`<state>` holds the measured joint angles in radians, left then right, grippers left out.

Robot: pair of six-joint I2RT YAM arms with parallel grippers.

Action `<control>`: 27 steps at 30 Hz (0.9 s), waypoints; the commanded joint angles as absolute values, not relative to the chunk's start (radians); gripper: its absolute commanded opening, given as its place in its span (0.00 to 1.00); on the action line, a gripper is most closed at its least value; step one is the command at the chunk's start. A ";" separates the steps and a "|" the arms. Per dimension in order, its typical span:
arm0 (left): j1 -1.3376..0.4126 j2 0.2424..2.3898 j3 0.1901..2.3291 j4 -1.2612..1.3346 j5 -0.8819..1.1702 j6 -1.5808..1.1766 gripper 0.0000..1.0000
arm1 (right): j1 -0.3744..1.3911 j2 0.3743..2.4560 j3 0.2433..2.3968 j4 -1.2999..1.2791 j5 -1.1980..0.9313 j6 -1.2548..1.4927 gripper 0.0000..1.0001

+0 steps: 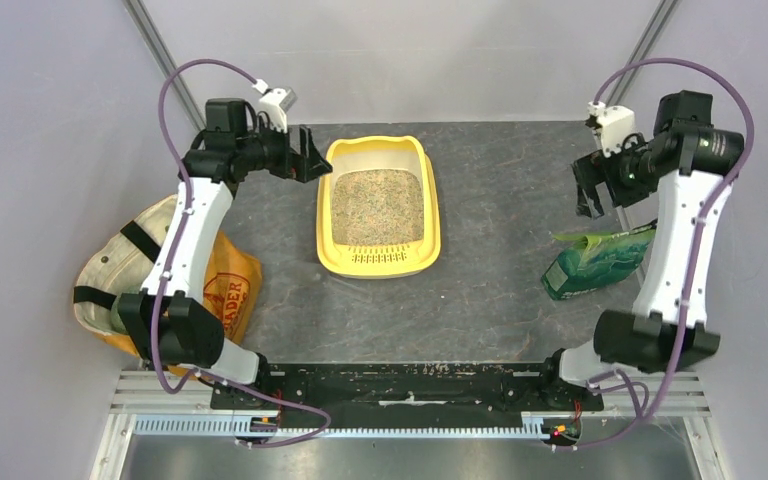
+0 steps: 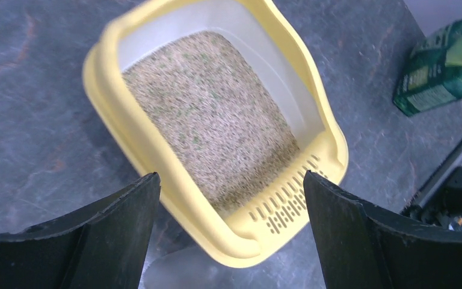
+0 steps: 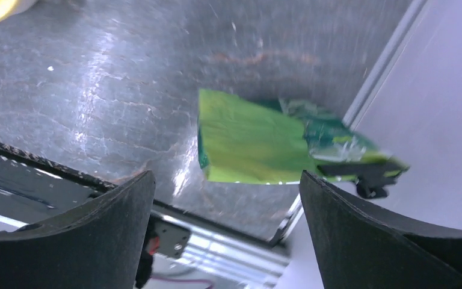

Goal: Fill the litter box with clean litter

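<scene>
The yellow litter box (image 1: 324, 215) sits on the dark table at centre, slotted grille lip toward the arm bases. Beige speckled clean litter (image 1: 377, 206) covers its floor; both also show in the left wrist view, box rim (image 2: 174, 186) and litter (image 2: 210, 126). My left gripper (image 1: 312, 158) is open and empty, raised just left of the box's far-left corner; its jaws stand wide apart (image 2: 231, 180). My right gripper (image 1: 588, 195) is open and empty, raised above the green printed bag (image 1: 596, 262), which also shows in the right wrist view (image 3: 258, 144).
An orange-and-cream tote bag (image 1: 225, 285) lies at the left by the left arm. The green bag lies near the right wall. A metal rail (image 1: 410, 400) runs along the near edge. Grey walls close both sides.
</scene>
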<state>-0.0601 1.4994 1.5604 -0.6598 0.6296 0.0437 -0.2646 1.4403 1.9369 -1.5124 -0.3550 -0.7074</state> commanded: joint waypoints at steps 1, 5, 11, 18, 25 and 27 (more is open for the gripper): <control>-0.101 1.431 1.495 -0.660 0.628 0.056 0.95 | -0.352 1.526 1.974 -1.623 -0.200 -0.418 0.97; -0.101 1.374 1.432 -0.599 0.614 0.026 0.95 | -0.374 1.474 1.949 -1.634 -0.160 -0.208 0.96; -0.101 1.346 1.424 -0.562 0.600 0.009 0.95 | -0.392 1.486 1.899 -1.621 -0.040 0.077 0.92; -0.101 1.323 1.422 -0.555 0.610 -0.019 0.95 | -0.446 1.534 1.812 -1.566 0.005 0.183 0.91; -0.102 1.304 1.388 -0.522 0.597 -0.017 0.95 | -0.446 1.598 1.767 -1.468 0.003 0.224 0.89; -0.101 1.305 1.381 -0.529 0.587 -0.010 0.95 | -0.446 1.612 1.748 -1.452 0.003 0.229 0.88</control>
